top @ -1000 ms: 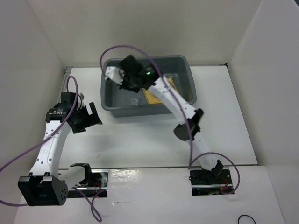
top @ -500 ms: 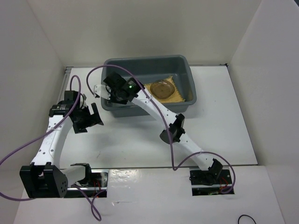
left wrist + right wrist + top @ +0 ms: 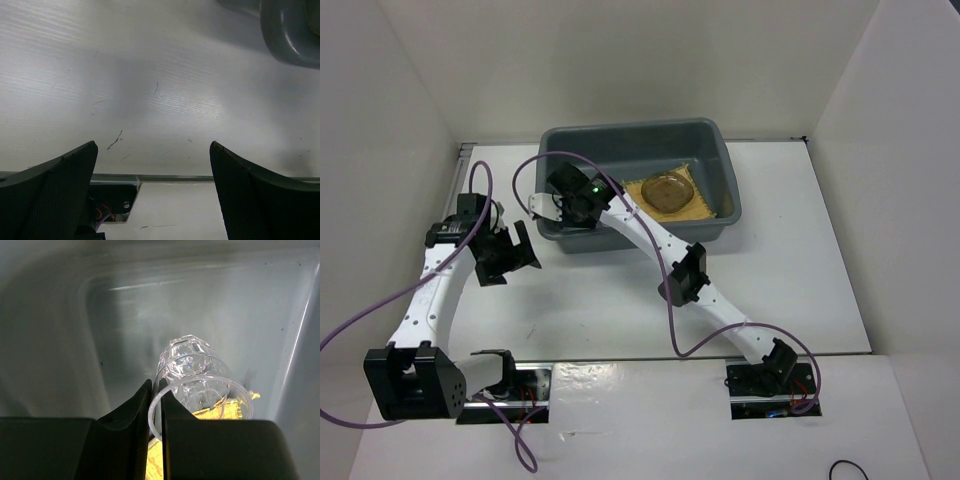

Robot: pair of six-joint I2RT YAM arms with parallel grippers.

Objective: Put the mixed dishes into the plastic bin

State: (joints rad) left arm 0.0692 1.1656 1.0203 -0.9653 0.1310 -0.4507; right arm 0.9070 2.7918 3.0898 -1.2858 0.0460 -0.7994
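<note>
The plastic bin (image 3: pixel 630 129) stands at the back of the table. A yellow woven mat (image 3: pixel 705 207) lies in its right half with a smoky saucer (image 3: pixel 667 190) on top. My right gripper (image 3: pixel 548 203) reaches into the bin's front-left corner. In the right wrist view it (image 3: pixel 155 388) is shut on the rim wall of a clear glass cup (image 3: pixel 192 367), one finger inside and one outside, with the grey bin wall (image 3: pixel 50 340) behind. My left gripper (image 3: pixel 508 258) hovers open over bare table left of the bin, nothing between its fingers (image 3: pixel 60 175).
The left wrist view shows a corner of the bin (image 3: pixel 290 35) at top right and the table's near edge with a mounting bracket (image 3: pixel 112 197) below. White walls enclose the table on three sides. A purple cable (image 3: pixel 535 165) loops over the bin's left rim.
The right arm swung from the bin's back-left down to its front-left corner, uncovering the saucer and mat. The left arm barely shifted.
</note>
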